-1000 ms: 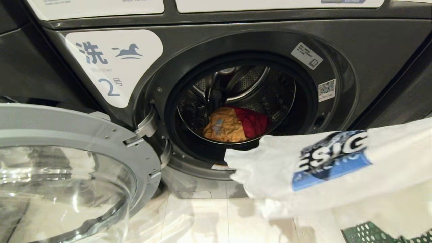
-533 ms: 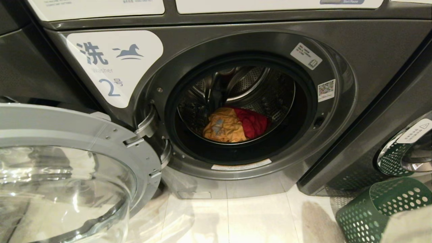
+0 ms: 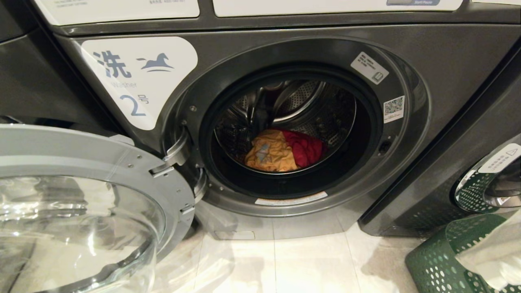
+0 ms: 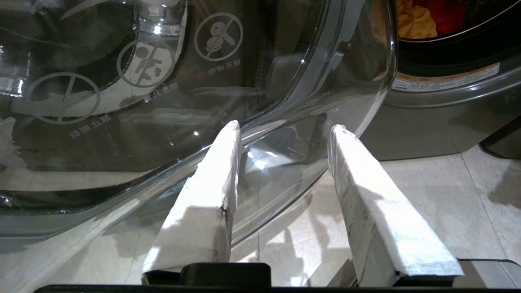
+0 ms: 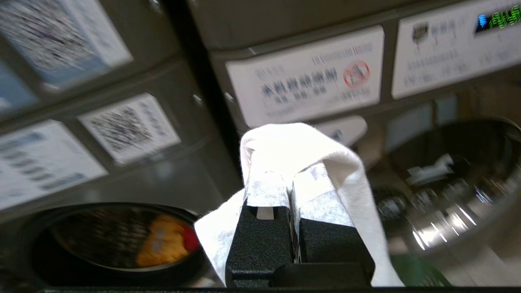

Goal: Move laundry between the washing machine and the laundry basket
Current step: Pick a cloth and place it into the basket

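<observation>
Clamping a white shirt [image 5: 285, 150], the right gripper [image 5: 291, 183] has its fingers pressed together on the cloth, which hangs into the green basket [image 3: 431, 260]. The washer [image 3: 134, 77], marked "洗", "Washer" and "2号", holds yellow and red laundry [image 3: 285, 152]. The left gripper [image 4: 285, 130], fingers visibly apart and empty, sits by the open door [image 4: 163, 101].

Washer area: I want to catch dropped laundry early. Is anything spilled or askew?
Nothing stands out. The white garment is pinched in the right gripper over the green basket; yellow and red clothes lie inside the drum.
</observation>
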